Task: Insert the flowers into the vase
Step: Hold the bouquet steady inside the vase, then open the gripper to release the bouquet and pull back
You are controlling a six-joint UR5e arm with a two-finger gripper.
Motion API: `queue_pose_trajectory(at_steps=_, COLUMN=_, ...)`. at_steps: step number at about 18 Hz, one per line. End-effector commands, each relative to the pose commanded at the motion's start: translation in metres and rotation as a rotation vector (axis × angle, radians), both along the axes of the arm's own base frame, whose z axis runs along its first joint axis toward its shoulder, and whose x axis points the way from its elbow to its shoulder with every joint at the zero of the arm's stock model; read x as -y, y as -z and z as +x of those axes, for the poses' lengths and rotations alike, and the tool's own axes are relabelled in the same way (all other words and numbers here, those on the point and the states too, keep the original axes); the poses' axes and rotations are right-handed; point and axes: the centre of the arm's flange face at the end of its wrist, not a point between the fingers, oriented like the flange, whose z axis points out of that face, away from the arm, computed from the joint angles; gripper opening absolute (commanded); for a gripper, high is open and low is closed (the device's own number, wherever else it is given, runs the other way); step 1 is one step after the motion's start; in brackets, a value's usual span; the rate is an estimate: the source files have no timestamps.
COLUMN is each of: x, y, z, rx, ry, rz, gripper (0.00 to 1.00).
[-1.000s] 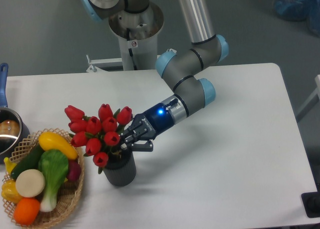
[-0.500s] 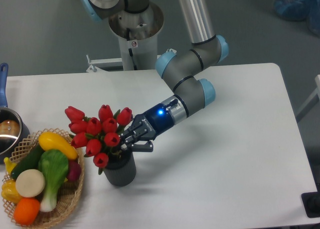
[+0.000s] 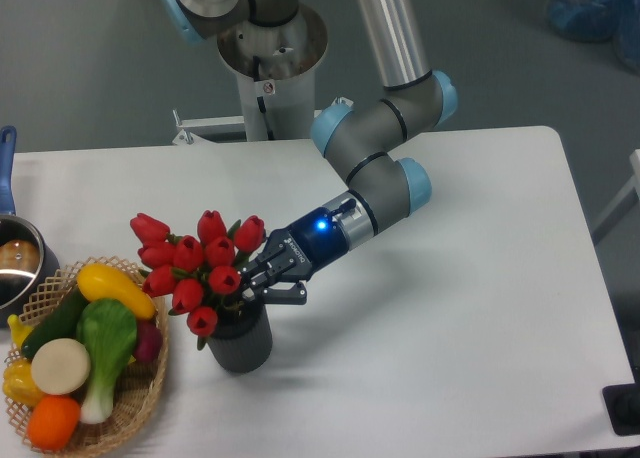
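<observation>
No visible change vs earlier frame: flowers [image 3: 195, 263] in vase [image 3: 240, 344], gripper [image 3: 262, 280] at stems; can't tell whether clamped.

We cannot see the flowers' [image 3: 195, 263] stems inside the vase [image 3: 240, 343]. The gripper's [image 3: 250, 286] fingertips hide behind the blooms, and the pot [image 3: 15, 263] is cut off at the left edge.

The flowers [image 3: 195, 266] stood in the vase [image 3: 240, 340], right of the basket [image 3: 135, 403]. The gripper [image 3: 247, 287] sat just right of the stems, apparently touching them.
</observation>
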Motion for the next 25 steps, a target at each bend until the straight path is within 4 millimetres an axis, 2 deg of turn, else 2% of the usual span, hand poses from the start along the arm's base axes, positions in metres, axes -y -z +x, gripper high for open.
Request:
queue_pose_trajectory(at_steps=11, x=0.0012, y=0.0037, z=0.002, rx=-0.002, ry=0.0, rz=-0.001, gripper=0.19)
queue_pose_trajectory(at_steps=25, x=0.0017, y=0.0035, z=0.0012, rx=-0.005, ry=-0.002, rz=0.003, gripper=0.32)
